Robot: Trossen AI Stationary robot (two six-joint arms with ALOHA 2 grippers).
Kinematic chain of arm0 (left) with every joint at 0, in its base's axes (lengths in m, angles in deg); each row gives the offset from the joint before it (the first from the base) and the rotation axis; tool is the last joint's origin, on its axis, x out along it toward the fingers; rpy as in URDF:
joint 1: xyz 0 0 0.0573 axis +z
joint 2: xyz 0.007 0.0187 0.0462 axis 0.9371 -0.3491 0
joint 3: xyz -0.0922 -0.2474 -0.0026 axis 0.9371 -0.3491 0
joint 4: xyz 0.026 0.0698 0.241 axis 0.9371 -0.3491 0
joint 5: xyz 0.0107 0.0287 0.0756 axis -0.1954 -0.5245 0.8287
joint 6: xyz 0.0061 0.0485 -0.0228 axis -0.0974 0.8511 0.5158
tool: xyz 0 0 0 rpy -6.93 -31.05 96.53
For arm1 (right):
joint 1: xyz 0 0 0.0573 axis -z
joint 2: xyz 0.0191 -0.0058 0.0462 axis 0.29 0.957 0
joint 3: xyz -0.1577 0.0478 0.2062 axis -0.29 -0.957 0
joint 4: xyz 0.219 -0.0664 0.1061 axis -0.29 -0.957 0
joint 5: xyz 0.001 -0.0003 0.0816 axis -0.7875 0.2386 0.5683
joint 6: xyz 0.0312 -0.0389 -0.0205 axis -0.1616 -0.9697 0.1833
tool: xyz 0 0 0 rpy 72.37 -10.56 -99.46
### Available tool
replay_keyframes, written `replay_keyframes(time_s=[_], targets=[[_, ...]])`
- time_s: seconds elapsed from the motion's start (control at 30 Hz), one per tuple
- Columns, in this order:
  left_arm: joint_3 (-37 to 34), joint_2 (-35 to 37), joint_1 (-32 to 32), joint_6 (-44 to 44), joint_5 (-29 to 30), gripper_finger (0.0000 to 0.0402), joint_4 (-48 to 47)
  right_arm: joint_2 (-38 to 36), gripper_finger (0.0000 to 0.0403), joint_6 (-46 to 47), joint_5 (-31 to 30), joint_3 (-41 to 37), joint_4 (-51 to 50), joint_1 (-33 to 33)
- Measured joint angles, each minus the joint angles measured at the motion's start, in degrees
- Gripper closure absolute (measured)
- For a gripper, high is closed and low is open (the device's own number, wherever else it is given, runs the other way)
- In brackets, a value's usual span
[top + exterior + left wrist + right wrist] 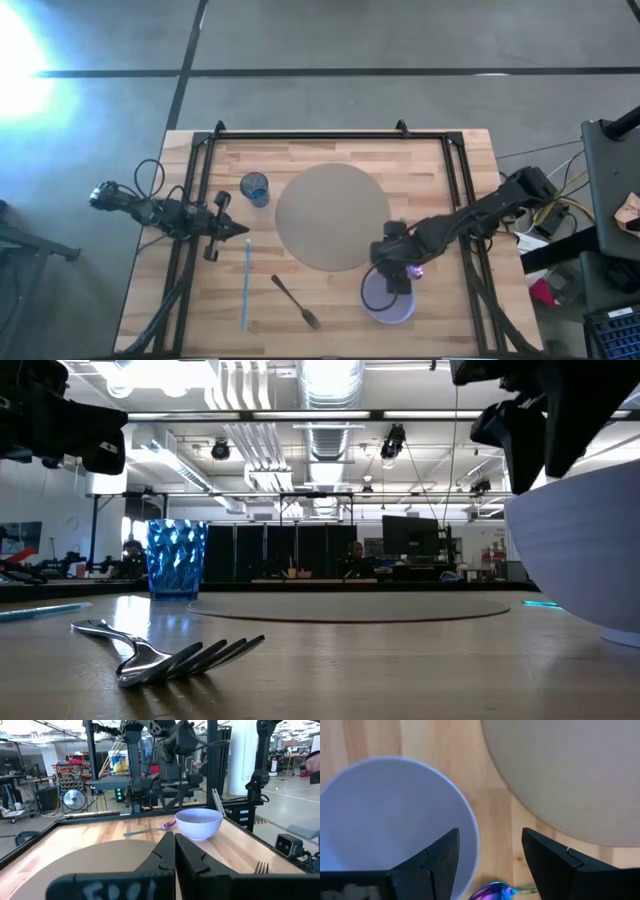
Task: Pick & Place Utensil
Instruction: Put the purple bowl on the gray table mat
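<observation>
My right claw (pixel 490 857) spread apart, hovering over spoon (pixel 495 892) just beside bowl (pixel 385 820) near bench's front edge, positioned for pickup. Left claw (pixel 175 852) closed, parked at left edge. Fork (pixel 296 301) untouched.

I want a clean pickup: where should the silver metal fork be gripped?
Mid-handle on the silver metal fork, from straight above, jaws across it: it lies flat on the wooden table, handle slim and clear of the blue straw.
</observation>
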Motion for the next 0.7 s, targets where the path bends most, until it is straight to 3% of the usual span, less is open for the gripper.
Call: replay_keyframes(time_s=[0.47, 0.7], targets=[[0.0, 0.0, 0.0, -2.5, 0.0, 0.0401, 0.0, 4.0, 0.0194, -0.7, 2.5, -0.1, 0.6, 0.0], [0.0, -0.3, 0.0, -4.1, 0.0, 0.0401, -0.2, 6.6, 0.0222, -1.8, 2.7, -0.2, 1.7, 0.0]])
